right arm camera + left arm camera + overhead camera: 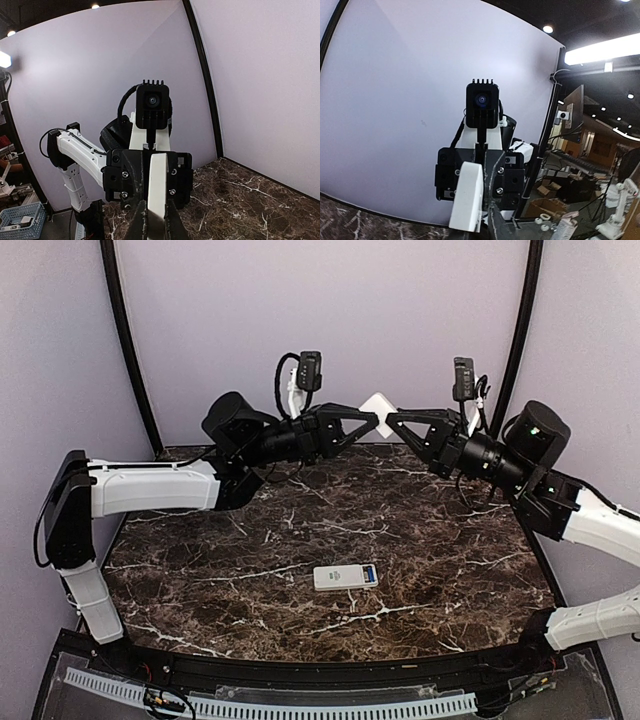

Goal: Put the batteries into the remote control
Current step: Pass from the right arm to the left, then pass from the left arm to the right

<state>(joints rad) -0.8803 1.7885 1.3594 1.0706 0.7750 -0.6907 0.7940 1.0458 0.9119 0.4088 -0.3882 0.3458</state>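
The remote control lies flat on the dark marble table, near the front middle, with its open battery compartment at its right end. Both grippers are raised high above the back of the table, tip to tip. Between them is a white flat block. My left gripper is shut on its left side and my right gripper on its right side. The block stands edge-on between the fingers in the right wrist view and shows in the left wrist view. Blue batteries are in view in the remote's compartment.
Pale purple walls close in the back and sides, with black poles at the corners. A blue basket stands off the table to the left. A white slotted strip runs along the front edge.
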